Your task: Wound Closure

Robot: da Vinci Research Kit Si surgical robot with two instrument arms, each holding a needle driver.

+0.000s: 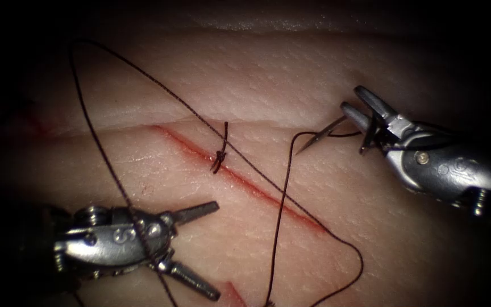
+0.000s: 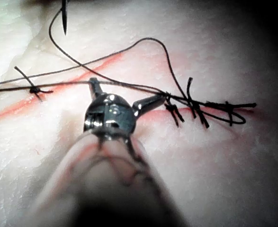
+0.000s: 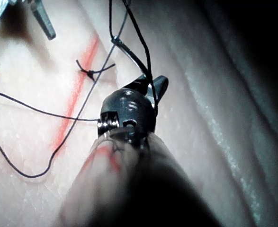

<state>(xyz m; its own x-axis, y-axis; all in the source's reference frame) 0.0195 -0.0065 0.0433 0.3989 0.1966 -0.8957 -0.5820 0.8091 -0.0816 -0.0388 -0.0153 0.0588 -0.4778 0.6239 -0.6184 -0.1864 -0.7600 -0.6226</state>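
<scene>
Endoscope view: right tool [image 1: 354, 111], jaws closed on the needle [image 1: 320, 135] near its tail, holds it clear of tissue [image 1: 291, 74], tip toward the cut [image 1: 240, 177]; left tool [image 1: 208, 250] gapes empty.

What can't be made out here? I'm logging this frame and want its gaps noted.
- Endoscope view: the thread runs off the picture's bottom edge, so its far end is cut off.
- Endoscope view: the needle passes behind the right gripper, hiding its rear curve.
- Left wrist view: the left gripper's shaft is blurred.
</scene>
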